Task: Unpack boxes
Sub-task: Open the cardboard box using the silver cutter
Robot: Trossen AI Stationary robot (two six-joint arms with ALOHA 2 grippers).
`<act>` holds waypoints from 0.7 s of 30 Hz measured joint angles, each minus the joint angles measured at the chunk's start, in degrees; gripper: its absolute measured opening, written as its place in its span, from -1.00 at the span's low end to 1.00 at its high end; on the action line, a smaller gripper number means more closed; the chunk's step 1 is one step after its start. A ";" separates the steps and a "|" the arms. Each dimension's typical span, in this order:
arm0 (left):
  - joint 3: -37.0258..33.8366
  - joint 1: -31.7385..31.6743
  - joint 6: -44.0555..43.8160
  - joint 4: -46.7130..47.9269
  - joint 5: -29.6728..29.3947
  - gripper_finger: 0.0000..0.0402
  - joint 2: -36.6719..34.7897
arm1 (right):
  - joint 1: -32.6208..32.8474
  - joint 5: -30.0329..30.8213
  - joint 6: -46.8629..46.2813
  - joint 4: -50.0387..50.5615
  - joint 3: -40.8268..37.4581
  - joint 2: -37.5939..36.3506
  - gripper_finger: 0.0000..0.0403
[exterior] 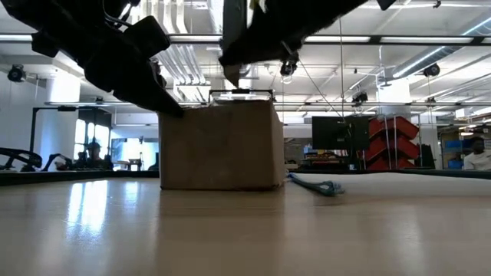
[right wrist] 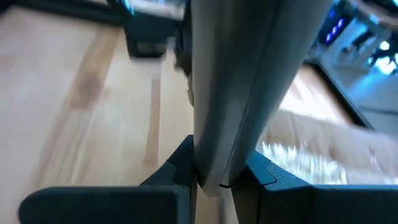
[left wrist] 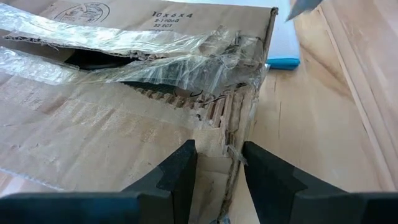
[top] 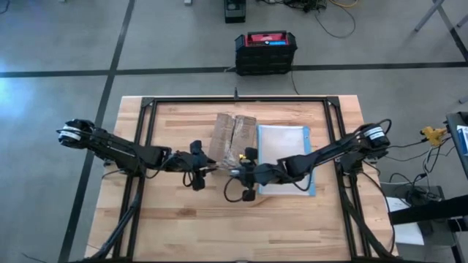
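1. Brown corrugated cardboard box (top: 232, 139), torn clear tape (left wrist: 149, 53) along its seam: sits on the wooden bench (top: 183, 219), directly ahead of your left hand (left wrist: 217, 171).
2. Left hand: clamped on the box's frayed corner edge.
3. Right hand (right wrist: 211, 174): clamped on a flat grey blade-like tool (right wrist: 249, 81), just beside the box.
4. Advice: steady the corner before cutting; keep the tool along the seam.

Box (top: 232, 137) and clear pouch (top: 284, 157) crowd the tabletop (top: 183, 219) middle, both arms alongside; the front edge lies open.
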State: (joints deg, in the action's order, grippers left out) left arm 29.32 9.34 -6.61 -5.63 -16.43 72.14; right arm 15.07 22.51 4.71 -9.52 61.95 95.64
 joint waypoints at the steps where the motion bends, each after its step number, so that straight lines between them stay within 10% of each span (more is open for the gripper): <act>1: 0.00 0.00 -0.02 -0.24 0.00 -0.41 0.02 | 0.00 0.00 0.94 -1.37 0.00 0.00 -0.79; 21: -0.22 0.00 -0.33 -1.07 0.52 -0.38 0.11 | -2.80 -0.51 5.32 -5.07 0.33 5.64 -0.79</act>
State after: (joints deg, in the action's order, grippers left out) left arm 29.10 9.34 -6.94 -6.70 -15.91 72.25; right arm 12.27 22.00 10.03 -14.60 62.28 101.27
